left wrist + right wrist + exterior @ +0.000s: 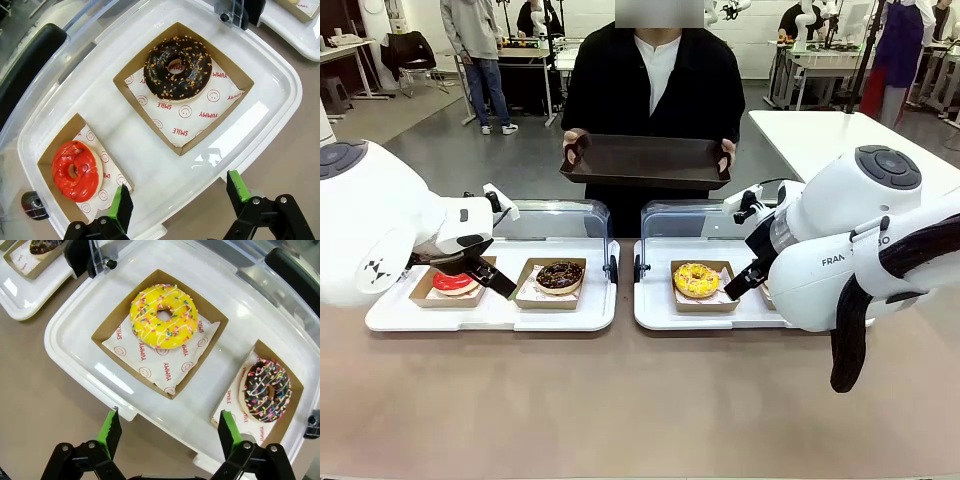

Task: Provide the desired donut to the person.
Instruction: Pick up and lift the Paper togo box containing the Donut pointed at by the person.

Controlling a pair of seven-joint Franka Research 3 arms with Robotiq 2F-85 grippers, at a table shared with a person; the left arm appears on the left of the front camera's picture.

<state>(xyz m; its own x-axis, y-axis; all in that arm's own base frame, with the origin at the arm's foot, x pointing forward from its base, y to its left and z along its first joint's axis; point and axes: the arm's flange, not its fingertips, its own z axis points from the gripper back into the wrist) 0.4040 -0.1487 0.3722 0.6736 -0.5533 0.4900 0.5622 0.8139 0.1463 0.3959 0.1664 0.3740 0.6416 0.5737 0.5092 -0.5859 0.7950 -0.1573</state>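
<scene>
cardboard under every donut, shallow open boxes (pixel 235 85) lined with printed paper. left pincer (pixel 178 189): spread wide, gripping nothing, hovering over the near rim of a white tray (pixel 280 100). just ahead and off to one side of it, a red donut (pixel 74 170); farther ahead, a chocolate donut with nuts (pixel 177 67). right pincer (pixel 169 417): equally wide apart and empty, with a yellow sprinkled donut (pixel 164 316) straight ahead and a dark sprinkled donut (pixel 267 390) nearer, beyond one finger. well beyond both, across the worktop (pixel 620 400), the person (pixel 655 80) with a dark tray (pixel 645 162) held out in both hands (pixel 575 147), nothing on it yet.

biggest risk, judged from here: picking the wrong donut, with no pointing or other sign of the wanted one. also possible: smearing icing by closing on a donut instead of a box wall; tipping a light box during the lift; clipping the clear raised lids (pixel 560 215) on the way across.

hard to make out: the dark sprinkled donut's box, mostly hidden behind the right arm from the front; the red donut, half behind the left arm (pixel 380 220) from the front; the right arm (pixel 860 240) masking that side of its tray.
</scene>
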